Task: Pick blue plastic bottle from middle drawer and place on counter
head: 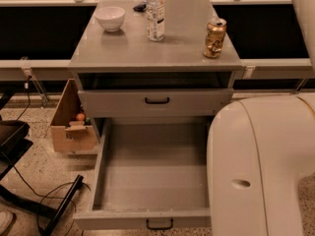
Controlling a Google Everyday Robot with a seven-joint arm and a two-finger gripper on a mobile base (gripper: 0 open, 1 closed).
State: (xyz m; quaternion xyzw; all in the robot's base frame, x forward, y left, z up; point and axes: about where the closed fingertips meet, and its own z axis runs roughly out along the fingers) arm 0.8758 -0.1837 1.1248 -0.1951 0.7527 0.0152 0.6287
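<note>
The blue plastic bottle (pixel 155 14) stands upright on the counter (pixel 167 48), at the back, just left of centre. Nothing touches it. The middle drawer (pixel 153 168) is pulled fully open below, and I see nothing inside it. My gripper is out of view, past the top edge of the picture. Only parts of my white arm show: a large segment (pixel 261 166) at the lower right and a strip (pixel 304 14) at the upper right edge.
A gold drink can (pixel 215 37) stands on the counter's right side and a white bowl (pixel 110 17) at its back left. The upper drawer (pixel 156 101) is shut. A cardboard box (pixel 74 124) and cables (pixel 54 195) lie on the floor to the left.
</note>
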